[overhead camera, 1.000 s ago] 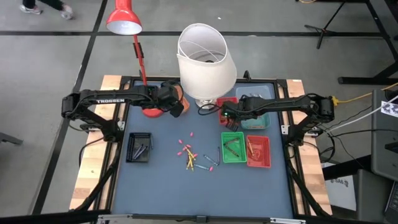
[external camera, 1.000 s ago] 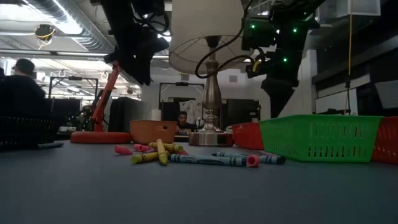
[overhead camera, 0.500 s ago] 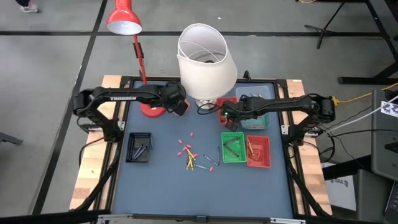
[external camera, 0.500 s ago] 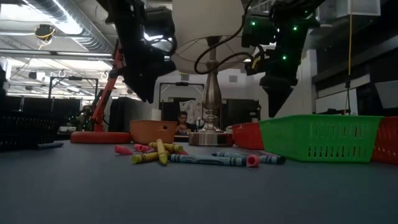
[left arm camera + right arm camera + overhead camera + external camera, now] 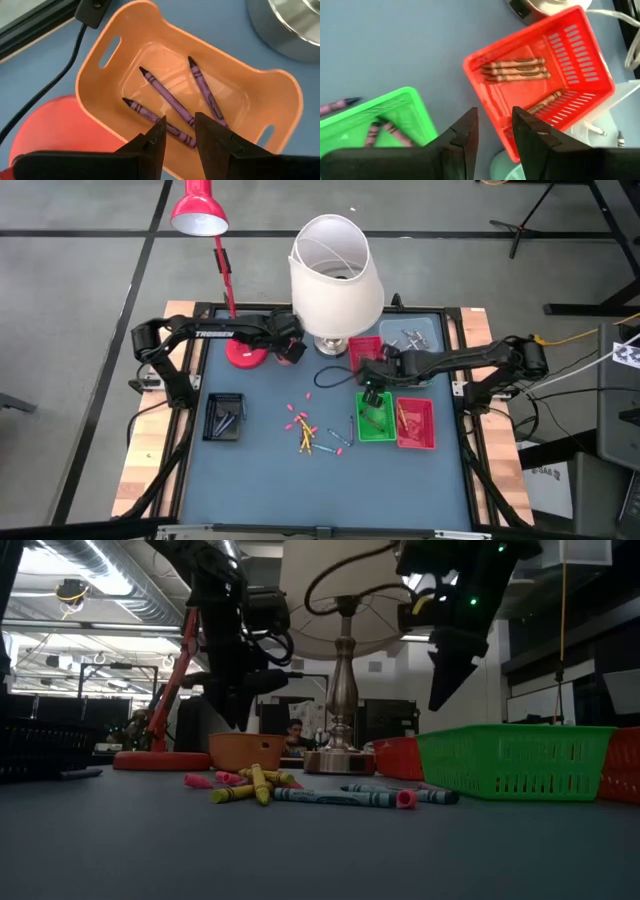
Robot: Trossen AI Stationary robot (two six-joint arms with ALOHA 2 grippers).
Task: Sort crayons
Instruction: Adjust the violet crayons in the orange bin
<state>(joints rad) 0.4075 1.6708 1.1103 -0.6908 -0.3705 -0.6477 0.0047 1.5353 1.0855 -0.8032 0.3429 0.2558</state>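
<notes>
Evidently between picks: both grippers, left gripper (image 5: pixel 176 131) over the orange tray (image 5: pixel 260 85), right gripper (image 5: pixel 492 127) above the green basket's edge, hang slightly spread and empty; next, reach the loose crayons (image 5: pixel 312 432).

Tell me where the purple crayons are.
Three purple crayons lie in the orange tray, below the left hand, beside the red lamp base.

Glossy plastic orange tray (image 5: pixel 125 65), slotted red basket (image 5: pixel 570 55)
</notes>
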